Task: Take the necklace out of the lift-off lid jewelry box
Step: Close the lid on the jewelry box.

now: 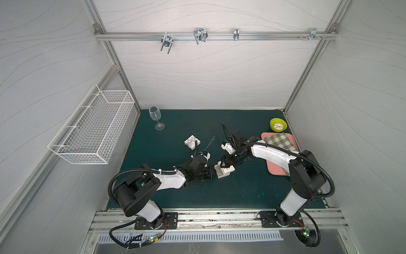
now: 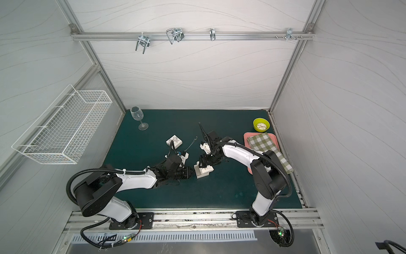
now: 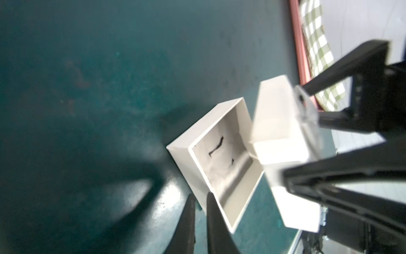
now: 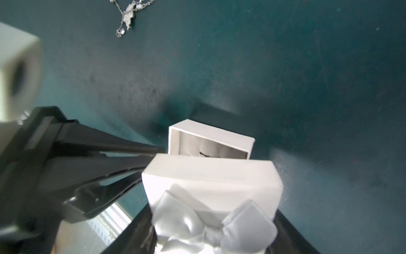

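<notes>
Green mat (image 1: 241,193) fills the floor, pink tray (image 1: 275,169) off on the right side. Centre stage, both arms meet over the jewelry box (image 3: 186,167), which sits open on the mat, its white pad bare apart from two dark slits. The right gripper (image 1: 226,164) has the lid (image 4: 211,176) clamped between its fingers, bow and all, and holds it up just beside the box. The left gripper (image 3: 200,195) is down at the box's near wall, fingers a narrow gap apart on either side of it. The blur makes it hard to say whether they press it. And the necklace (image 4: 127,15) is out, lying on the mat beyond the box, beside a small patterned box (image 1: 192,141).
</notes>
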Controlling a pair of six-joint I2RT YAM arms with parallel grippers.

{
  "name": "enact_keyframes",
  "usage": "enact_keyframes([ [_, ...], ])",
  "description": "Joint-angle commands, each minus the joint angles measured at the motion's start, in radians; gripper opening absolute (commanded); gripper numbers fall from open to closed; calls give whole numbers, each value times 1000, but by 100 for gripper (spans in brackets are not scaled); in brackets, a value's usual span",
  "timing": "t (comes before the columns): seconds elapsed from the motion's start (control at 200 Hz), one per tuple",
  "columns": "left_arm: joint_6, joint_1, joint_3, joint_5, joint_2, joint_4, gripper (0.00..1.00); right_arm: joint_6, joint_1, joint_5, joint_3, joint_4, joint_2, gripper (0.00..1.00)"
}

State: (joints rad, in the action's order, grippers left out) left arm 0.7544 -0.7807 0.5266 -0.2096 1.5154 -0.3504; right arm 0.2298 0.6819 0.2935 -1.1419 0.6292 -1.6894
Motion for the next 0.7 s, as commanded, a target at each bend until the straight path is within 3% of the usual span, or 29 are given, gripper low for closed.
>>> enact_keyframes([
  [0.0,38,3,-14,24,-29,-34,26,22,10,-69,-25,61,13,69],
  [0.695,110,3,-64,-2,22,-165,17,95,61,-98,-38,43,-35,70],
])
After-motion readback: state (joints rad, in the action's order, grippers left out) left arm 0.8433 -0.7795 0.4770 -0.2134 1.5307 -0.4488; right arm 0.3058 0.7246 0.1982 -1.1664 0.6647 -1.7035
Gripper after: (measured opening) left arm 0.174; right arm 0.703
